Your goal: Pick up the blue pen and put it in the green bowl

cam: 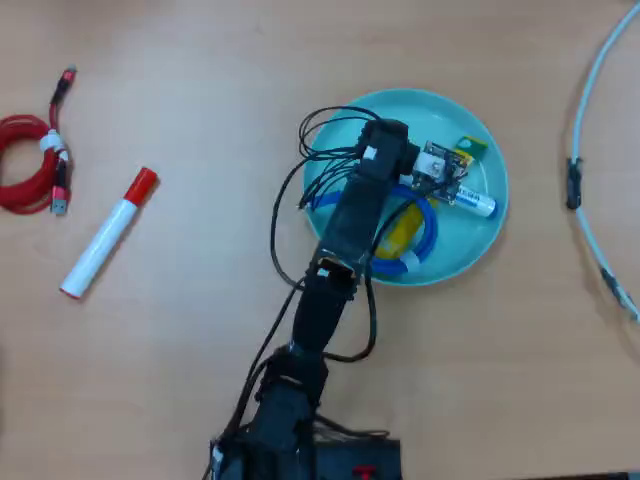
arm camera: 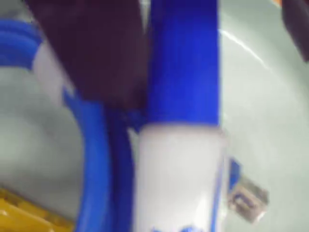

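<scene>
The blue pen (arm camera: 178, 174) fills the wrist view, blue cap up and white barrel down. In the overhead view its white barrel end (cam: 477, 204) sticks out to the right of my gripper (cam: 440, 180), inside the green bowl (cam: 490, 235). In the wrist view one dark jaw lies against the cap's left side. The other jaw shows only at the top right corner, a clear gap from the pen. My gripper (arm camera: 203, 63) is open around the pen. The pen lies over the bowl's floor (arm camera: 270, 121). Whether it rests on it I cannot tell.
A coiled blue cable (cam: 425, 240) (arm camera: 94, 159), a yellow object (cam: 398, 232) and a small green-yellow piece (cam: 469, 148) lie in the bowl. A red-capped white marker (cam: 105, 235) and a red cable (cam: 30, 160) lie at the left. A pale cable (cam: 590, 150) runs along the right edge.
</scene>
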Robot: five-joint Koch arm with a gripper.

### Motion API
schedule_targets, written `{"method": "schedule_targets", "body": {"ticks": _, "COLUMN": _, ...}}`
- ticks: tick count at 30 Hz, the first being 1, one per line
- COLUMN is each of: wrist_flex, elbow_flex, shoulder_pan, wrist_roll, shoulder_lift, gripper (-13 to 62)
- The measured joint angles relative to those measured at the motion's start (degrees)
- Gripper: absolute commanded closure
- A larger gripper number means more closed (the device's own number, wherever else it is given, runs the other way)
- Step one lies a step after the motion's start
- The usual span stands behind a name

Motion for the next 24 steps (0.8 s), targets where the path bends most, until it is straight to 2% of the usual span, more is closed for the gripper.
{"method": "schedule_targets", "body": {"ticks": 8, "wrist_flex": 8.17, "elbow_flex": 0.0, "shoulder_pan": -0.26, "wrist_roll": -0.09, "shoulder_lift": 10.63, "gripper": 14.3}}
{"method": "schedule_targets", "body": {"ticks": 19, "wrist_flex": 16.0, "elbow_flex": 0.09, "shoulder_pan": -1.76, "wrist_roll": 0.97, "shoulder_lift": 14.33, "gripper": 14.6}}
{"method": "schedule_targets", "body": {"ticks": 24, "wrist_flex": 16.7, "elbow_flex": 11.51, "shoulder_pan": -8.35, "wrist_roll": 3.34, "shoulder_lift": 19.16, "gripper": 14.6}}
